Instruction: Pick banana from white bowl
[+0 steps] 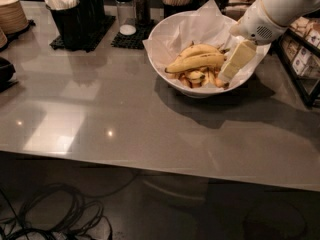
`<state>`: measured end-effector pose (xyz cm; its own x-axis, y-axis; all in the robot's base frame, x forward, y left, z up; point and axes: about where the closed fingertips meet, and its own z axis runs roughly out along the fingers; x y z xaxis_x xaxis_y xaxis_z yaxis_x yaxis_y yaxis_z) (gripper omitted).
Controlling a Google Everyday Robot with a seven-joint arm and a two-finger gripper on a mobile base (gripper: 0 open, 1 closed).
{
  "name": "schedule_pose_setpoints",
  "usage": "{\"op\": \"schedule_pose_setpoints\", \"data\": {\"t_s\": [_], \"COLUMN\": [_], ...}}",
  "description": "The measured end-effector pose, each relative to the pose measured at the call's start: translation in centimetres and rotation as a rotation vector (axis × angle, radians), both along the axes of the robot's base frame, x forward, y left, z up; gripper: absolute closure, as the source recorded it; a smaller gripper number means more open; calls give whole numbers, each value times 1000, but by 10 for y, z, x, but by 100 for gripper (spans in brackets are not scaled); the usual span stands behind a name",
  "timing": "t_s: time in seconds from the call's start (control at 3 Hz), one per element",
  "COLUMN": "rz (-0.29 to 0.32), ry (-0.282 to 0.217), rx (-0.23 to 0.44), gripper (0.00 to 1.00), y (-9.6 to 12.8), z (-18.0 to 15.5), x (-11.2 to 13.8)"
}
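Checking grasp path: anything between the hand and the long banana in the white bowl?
Nothing visible does. The hand is down inside the white bowl at its right side, close to the right end of the banana. A shorter banana behind it and small pieces in front crowd it but don't lie between.

One white bowl [200, 90], upper right, holds two whole bananas: the long banana [196, 62] and a shorter arched banana [200, 49] (stubby pieces [195, 76] too jumbled to count). One gripper [227, 73] at the bowl's right side.
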<state>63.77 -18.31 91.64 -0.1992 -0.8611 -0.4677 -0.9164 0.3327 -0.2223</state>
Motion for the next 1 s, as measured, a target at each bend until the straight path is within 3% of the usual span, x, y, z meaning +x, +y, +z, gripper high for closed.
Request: {"op": "schedule_pose_setpoints", "data": {"t_s": [0.33,1.0], "rz": [-22,-89], "ry": [-6,-32], "rx": [21,55], "gripper": [12,53], "y": [-1,-7], "z": [-9,-17], "x": [2,2]}}
